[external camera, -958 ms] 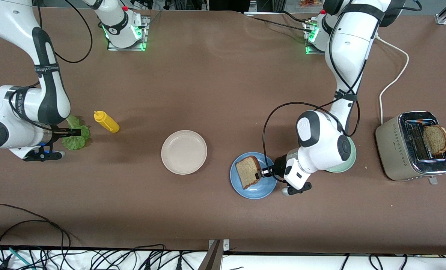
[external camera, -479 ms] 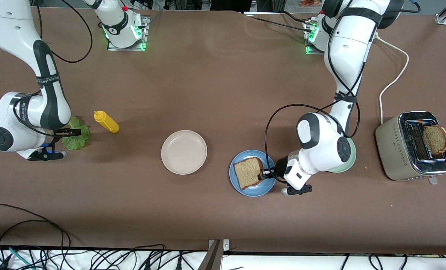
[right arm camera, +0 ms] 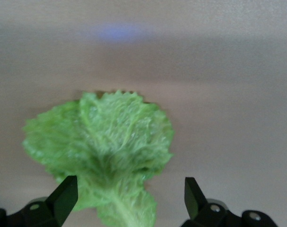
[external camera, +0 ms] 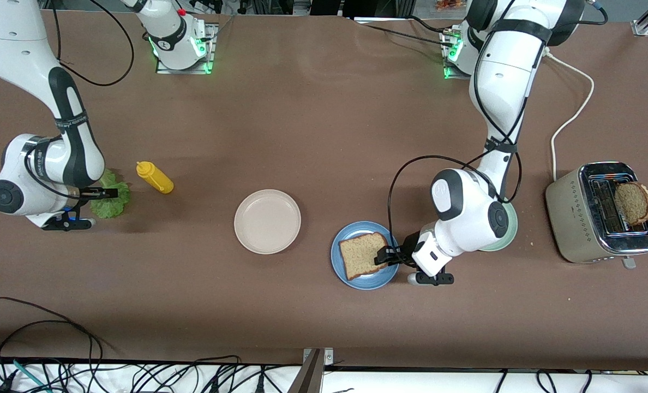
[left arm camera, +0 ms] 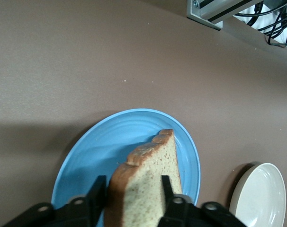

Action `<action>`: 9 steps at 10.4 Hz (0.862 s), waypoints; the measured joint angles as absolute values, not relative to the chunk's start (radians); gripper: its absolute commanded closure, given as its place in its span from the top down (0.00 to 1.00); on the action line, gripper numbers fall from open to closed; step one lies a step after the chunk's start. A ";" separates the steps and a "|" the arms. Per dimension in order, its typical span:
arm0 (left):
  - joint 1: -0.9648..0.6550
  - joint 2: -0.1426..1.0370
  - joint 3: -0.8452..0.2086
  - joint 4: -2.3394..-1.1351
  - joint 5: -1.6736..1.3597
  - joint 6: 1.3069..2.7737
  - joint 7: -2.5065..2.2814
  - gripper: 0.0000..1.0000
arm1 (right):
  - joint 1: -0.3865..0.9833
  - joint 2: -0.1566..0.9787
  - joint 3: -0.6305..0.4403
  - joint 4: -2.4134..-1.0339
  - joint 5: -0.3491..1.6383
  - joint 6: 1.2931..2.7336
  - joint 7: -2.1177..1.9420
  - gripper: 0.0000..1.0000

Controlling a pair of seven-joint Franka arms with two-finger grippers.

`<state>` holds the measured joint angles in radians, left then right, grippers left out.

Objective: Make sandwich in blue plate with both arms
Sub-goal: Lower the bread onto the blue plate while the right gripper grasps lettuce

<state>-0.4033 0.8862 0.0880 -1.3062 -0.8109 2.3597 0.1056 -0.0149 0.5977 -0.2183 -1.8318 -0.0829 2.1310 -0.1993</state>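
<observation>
While the left pincer point(external camera: 383, 255) loosens around the brown wholegrain bread slice point(external camera: 363, 255) on the round blue plate point(external camera: 340, 266), the right pincer point(right arm camera: 129, 198) hangs wide open directly over the frilly green lettuce leaf point(right arm camera: 103, 144), near the bench's right-arm end.

Materials & finish

Table cover point(external camera: 313, 125): matt brown, looks like cloth/paper, slightly wrinkled. Blue plate point(left arm camera: 86, 156): smooth, semi-gloss w/ faint rings. Bread slice point(left arm camera: 148, 189): porous crumb, rough darker crust. Lettuce leaf point(right arm camera: 105, 151): frilly, veined, moist-looking. Toaster point(external camera: 575, 218): brushed metal, satin. Beige-pink plate point(external camera: 267, 221): glossy. Yellow bottle point(external camera: 155, 177): glossy plastic.
</observation>
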 measured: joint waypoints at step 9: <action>-0.393 0.898 0.165 -1.310 -0.811 2.330 0.174 1.00 | -0.039 0.591 -0.218 -1.882 0.004 2.213 -0.185 0.48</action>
<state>-0.3925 0.8981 0.1648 -1.3095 -0.8109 2.3300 0.1740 -0.0392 0.5910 -0.2182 -1.8822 0.0038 2.2133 -0.1845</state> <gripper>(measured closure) 0.000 0.093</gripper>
